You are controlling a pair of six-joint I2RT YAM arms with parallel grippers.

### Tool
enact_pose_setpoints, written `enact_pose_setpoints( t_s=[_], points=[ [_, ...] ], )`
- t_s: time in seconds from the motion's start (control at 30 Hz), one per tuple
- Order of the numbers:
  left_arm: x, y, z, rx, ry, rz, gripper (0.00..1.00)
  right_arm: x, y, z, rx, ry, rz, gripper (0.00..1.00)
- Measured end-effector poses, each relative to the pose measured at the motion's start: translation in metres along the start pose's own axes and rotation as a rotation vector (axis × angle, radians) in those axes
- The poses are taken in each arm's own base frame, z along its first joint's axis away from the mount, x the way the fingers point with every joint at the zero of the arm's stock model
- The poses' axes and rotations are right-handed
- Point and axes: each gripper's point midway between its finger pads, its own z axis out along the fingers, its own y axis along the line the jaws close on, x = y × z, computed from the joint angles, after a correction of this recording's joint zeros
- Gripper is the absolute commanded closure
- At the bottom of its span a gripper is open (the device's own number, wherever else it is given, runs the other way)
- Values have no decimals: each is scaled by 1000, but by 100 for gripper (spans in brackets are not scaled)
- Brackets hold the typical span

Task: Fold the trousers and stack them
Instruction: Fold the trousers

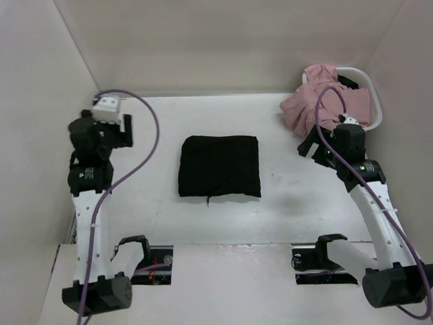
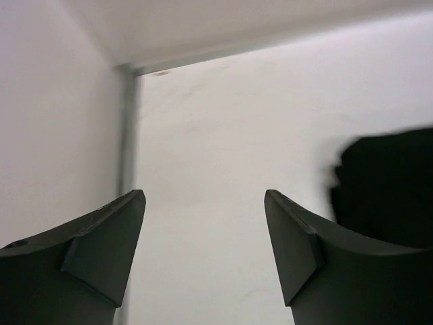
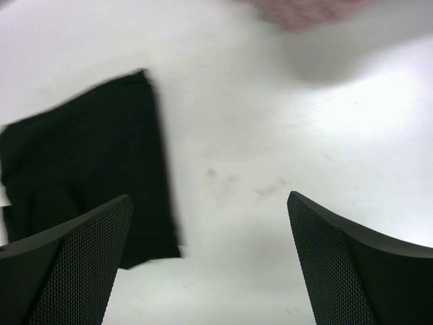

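**Inspector:** Black matte cloth: the trousers (image 1: 219,166) lie folded into a compact, near-square pad at the middle of the white table (image 1: 155,210). They lie flat with fairly even edges, and a small thread or tab shows at the near edge.

**Clerk:** Any writing?

**Inspector:** The marks on the arm housings are too small to read. The cloth itself reads plain.

**Clerk:** Edges and room?

**Inspector:** Open table surface runs round the pad on all four sides. The left wall (image 1: 40,101) stands close beside the left arm. At the far right corner a white basket (image 1: 376,108) holds pink cloth (image 1: 304,105), which spills over the rim onto the table.

**Clerk:** The grippers?

**Inspector:** The left gripper (image 2: 205,196) sits over the far left of the table, well apart from the trousers. Its jaws are parted with nothing between them, and its wrist view catches the black cloth only at the right margin. The right gripper (image 3: 210,195) hangs just beside the pink cloth, to the right of the trousers and apart from them. Its jaws are spread wide over plain table, and in its wrist view the pad lies to the left, partly behind the left finger.
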Motion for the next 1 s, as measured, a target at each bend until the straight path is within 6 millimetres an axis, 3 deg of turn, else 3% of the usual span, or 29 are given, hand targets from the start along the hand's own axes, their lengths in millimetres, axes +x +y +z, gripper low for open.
enact_pose_setpoints(
  t_s=[0.1,0.13,0.2,0.3,0.37,1.0],
  points=[
    [18,68,-18,-246,12,-107,30,10,-42,-6,144,52,17,0],
    [34,85,-22,-309,41,-142,30,14,-55,-10,185,63,29,0],
    [67,99,-25,-379,119,-189,30,16,-74,-18,246,67,56,0],
    [107,89,-19,-363,237,-219,30,15,-88,-29,289,48,85,0],
    [117,83,-20,-350,272,-228,30,14,-88,-32,288,42,85,0],
    [103,62,-25,-285,231,-208,30,15,-87,-33,280,47,73,0]
  ],
)
